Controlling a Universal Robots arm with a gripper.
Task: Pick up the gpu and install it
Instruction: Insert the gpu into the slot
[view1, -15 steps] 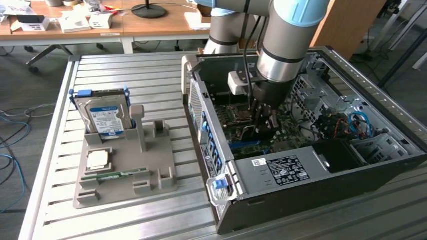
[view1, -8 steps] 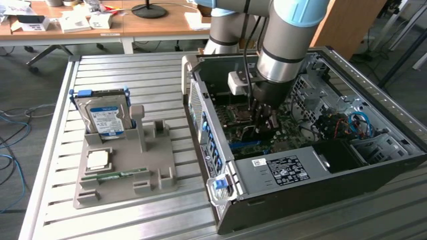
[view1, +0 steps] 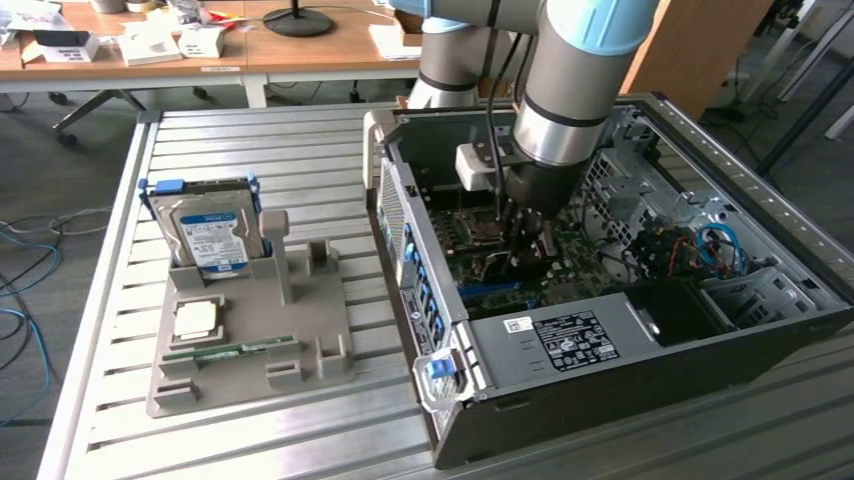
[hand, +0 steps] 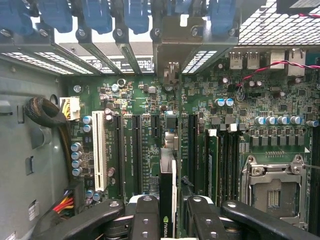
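Note:
My gripper is shut on the gpu, a thin dark card seen edge-on between the two black fingers, with a green logo near the grip. The card stands upright over the green motherboard, in line with the black expansion slots. Its pale metal end bracket sits at the case's rear slot openings. Whether the card's edge is down in a slot, I cannot tell. In the exterior view the gripper reaches down inside the open computer case, and the gpu shows as a dark piece below it.
On the exterior view's left a grey holder carries a silver hard drive, a small processor chip and a green memory stick. Inside the case are a white slot, a processor socket and a cable bundle.

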